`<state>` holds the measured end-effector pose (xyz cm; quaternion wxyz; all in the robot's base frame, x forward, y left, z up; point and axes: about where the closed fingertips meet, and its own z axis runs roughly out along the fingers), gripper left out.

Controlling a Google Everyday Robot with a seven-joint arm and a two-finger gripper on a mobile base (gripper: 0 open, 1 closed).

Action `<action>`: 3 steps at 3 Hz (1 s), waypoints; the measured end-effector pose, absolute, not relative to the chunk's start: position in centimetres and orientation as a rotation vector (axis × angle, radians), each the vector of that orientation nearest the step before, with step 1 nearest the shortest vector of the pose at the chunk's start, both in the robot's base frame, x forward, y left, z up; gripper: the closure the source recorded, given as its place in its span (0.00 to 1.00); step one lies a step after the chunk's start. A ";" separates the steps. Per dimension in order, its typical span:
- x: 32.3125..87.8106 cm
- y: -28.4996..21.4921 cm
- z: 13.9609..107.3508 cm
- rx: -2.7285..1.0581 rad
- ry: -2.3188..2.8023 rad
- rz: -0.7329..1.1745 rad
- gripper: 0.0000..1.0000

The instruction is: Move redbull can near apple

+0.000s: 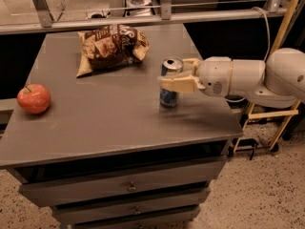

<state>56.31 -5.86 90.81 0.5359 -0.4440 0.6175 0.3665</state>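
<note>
The gripper [174, 74] is seen reaching in from the right over the right part of the table. Its fingers [180, 84] are set on either side of the redbull can [168, 98]: the near one is laid across the can's front and the far one is partly hidden behind the rim. The can appears to be pinched between them. It is stood upright on the table [109, 118], right of centre, with its base seemingly on the surface.

The step in hand is judged to be the securing of the grip before the carry. A firm, level squeeze at mid-height is called for, so that the thin wall is not dented and the tall can is not tipped. A small lift should be made before any travel to the left, so that the base is not dragged. The path is best kept nearer than the snack bag [112, 46], which lies at the far side.

The apple [34, 98] rests near the left edge, well apart from the can. The can should be set down just beside it without contact, since a round apple could be rolled by a nudge.

The can is slim, silver and blue with a silver top, and taller than the red apple
</note>
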 end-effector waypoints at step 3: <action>55.7 4.5 103.7 -1.149 1.231 0.942 1.00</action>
